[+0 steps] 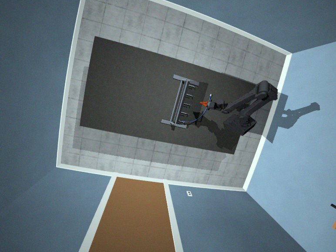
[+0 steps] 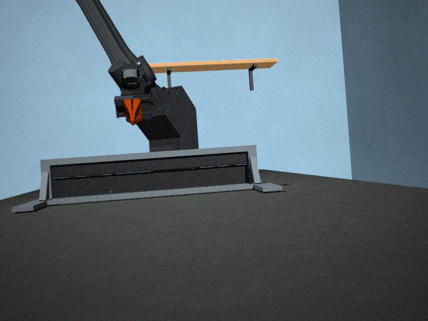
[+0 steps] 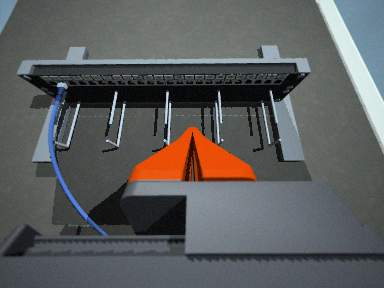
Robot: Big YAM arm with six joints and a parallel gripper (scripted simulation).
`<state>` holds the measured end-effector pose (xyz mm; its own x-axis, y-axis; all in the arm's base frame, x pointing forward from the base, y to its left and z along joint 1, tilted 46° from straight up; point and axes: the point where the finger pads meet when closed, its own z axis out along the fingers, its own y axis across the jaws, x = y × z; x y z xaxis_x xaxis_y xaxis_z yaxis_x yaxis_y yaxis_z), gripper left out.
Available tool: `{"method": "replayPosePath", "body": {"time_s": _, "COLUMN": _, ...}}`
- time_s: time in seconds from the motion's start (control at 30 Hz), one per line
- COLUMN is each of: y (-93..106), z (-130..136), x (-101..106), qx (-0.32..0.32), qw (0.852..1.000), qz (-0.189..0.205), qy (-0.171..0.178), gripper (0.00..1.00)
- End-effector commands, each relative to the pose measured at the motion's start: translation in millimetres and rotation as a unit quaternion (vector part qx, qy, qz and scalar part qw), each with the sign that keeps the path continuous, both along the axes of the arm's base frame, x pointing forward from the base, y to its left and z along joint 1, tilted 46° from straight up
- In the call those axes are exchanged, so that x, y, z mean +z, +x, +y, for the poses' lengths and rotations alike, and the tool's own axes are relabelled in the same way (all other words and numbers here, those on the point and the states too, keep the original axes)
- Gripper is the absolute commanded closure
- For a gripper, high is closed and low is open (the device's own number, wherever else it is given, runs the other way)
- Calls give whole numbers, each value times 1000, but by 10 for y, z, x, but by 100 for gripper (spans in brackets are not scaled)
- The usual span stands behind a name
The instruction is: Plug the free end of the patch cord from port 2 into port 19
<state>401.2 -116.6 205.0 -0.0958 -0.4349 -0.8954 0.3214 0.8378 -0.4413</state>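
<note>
My gripper [image 1: 200, 102] [image 2: 133, 122] [image 3: 192, 133] is shut with nothing between its orange fingertips. It hangs above the table in front of the rack [image 1: 166, 121] [image 2: 149, 154] [image 3: 165, 61]. The blue cord [image 1: 190, 121] [image 3: 89, 219] runs from a plug [image 3: 62, 86] seated near the panel's left end and passes below or behind my gripper. Its free plug [image 1: 210, 96] shows beside the gripper body in the top view, outside the wrist view. Whether the cord touches the gripper cannot be told. The port numbers are too small to read, and port 19 cannot be singled out.
Several wire cord guides [image 1: 186, 105] [image 3: 121, 125] stick out from the rack's front towards the arm. The rack stands upright on the dark table [image 1: 126, 81] [image 2: 214, 256] [image 3: 170, 20], its feet flat. A wooden shelf [image 2: 214, 65] is on the wall behind the arm.
</note>
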Motion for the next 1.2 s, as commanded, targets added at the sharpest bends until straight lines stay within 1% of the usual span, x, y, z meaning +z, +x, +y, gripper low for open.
{"method": "replayPosePath", "body": {"time_s": 0.0, "y": -137, "z": 115, "x": 94, "qx": 8, "qw": 1000, "qz": -13, "qy": 0, "gripper": 100}}
{"method": "replayPosePath", "body": {"time_s": 0.1, "y": -248, "z": 152, "x": 71, "qx": 8, "qw": 1000, "qz": -10, "qy": 0, "gripper": 100}}
{"method": "replayPosePath", "body": {"time_s": 0.2, "y": -300, "z": 157, "x": 59, "qx": 6, "qw": 1000, "qz": -8, "qy": -1, "gripper": 100}}
{"method": "replayPosePath", "body": {"time_s": 0.57, "y": -296, "z": 76, "x": 114, "qx": 1, "qw": 1000, "qz": -11, "qy": -2, "gripper": 100}}
{"method": "replayPosePath", "body": {"time_s": 0.73, "y": -338, "z": -55, "x": 195, "qx": 0, "qw": 1000, "qz": -14, "qy": -1, "gripper": 100}}
{"method": "replayPosePath", "body": {"time_s": 0.97, "y": -447, "z": -337, "x": 363, "qx": -1, "qw": 1000, "qz": -16, "qy": -2, "gripper": 100}}
{"method": "replayPosePath", "body": {"time_s": 1.03, "y": -447, "z": -337, "x": 363, "qx": -1, "qw": 1000, "qz": -16, "qy": -2, "gripper": 100}}
{"method": "replayPosePath", "body": {"time_s": 1.17, "y": -515, "z": -508, "x": 466, "qx": -2, "qw": 1000, "qz": -16, "qy": -3, "gripper": 100}}
